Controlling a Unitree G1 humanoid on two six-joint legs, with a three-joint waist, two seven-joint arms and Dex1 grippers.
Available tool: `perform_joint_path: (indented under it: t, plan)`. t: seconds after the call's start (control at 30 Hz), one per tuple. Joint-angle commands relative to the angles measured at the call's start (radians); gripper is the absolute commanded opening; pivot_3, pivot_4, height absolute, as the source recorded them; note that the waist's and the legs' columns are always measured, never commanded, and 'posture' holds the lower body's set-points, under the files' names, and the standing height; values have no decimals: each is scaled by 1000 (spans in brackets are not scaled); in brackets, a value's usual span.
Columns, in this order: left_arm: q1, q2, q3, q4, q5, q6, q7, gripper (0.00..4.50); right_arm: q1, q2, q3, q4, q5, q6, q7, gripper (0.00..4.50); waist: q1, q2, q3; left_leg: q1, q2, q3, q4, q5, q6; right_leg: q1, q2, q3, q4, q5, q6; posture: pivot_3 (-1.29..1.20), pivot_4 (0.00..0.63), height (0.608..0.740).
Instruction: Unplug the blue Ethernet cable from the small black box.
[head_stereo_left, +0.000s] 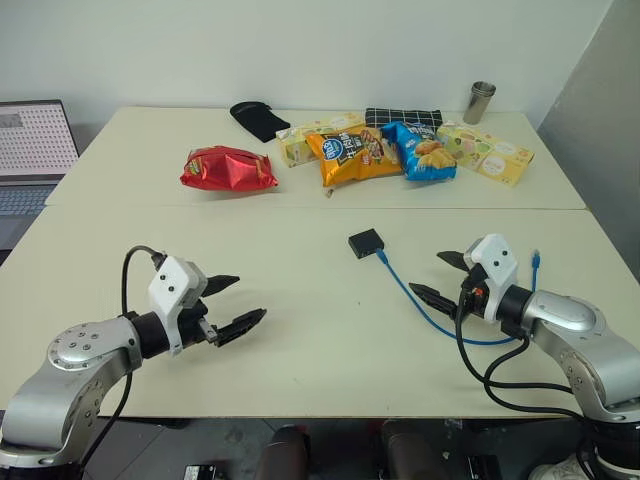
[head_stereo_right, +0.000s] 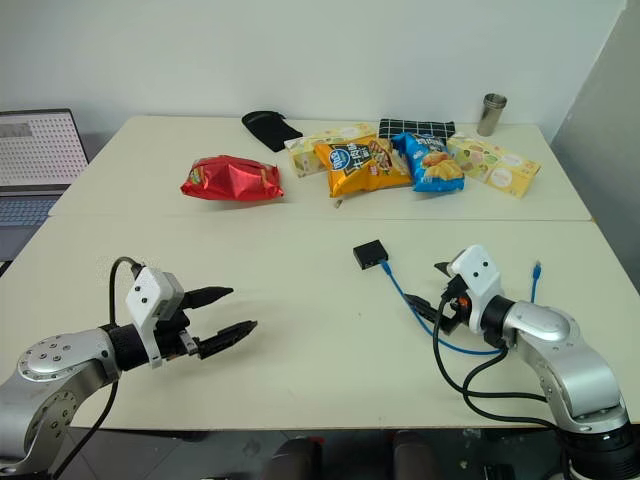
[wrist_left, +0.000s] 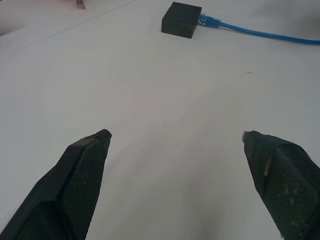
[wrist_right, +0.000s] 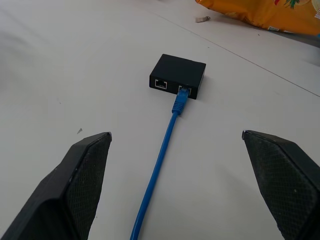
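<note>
Small flat matte black box (head_stereo_left: 366, 242) sits on the cream tabletop (head_stereo_left: 300, 330), right of centre. Thin bright blue Ethernet cable (head_stereo_left: 420, 300) is plugged into the box's near-right face. From there it runs toward 5 o'clock in the left eye view, loops under the right arm and ends in a free plug tip (head_stereo_left: 536, 258) at about 3 o'clock of the box.

Right gripper (head_stereo_left: 440, 277) hovers empty, its two black fingers spread wide. The box lies at its 10 o'clock, near. Left gripper (head_stereo_left: 235, 304) is likewise spread wide and empty; the box lies at its 2 o'clock, well apart. Right arm is plainly the nearer.

Key relation: in the right wrist view the cable's long axis runs almost straight along that gripper's pointing line, with the seated plug (wrist_right: 180, 101) and box (wrist_right: 178, 76) dead ahead at 12 o'clock. A straight reach looks enough.

Right wrist view shows two ports, with the plug in one; the eye views cannot resolve this. Left wrist view shows the box (wrist_left: 182, 19) side-on, cable (wrist_left: 260, 34) leaving sideways.
</note>
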Motion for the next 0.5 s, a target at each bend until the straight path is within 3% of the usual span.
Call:
perform_joint_path:
  t: [0.03, 0.5]
  plan:
    - [-16, -7, 25, -23, -14, -35, -6, 4490, -5, -1, -25, -29, 13, -6, -8, 4437, 0, 0, 0, 0, 0, 0, 0, 0, 0, 0, 0, 0, 0, 0, 0, 0, 150, 740]
    - [-39, -7, -34, -22, -2, -31, -15, 4490, -11, 67, 49, 7, -46, -20, -82, 4437, 0, 0, 0, 0, 0, 0, 0, 0, 0, 0, 0, 0, 0, 0, 0, 0, 150, 740]
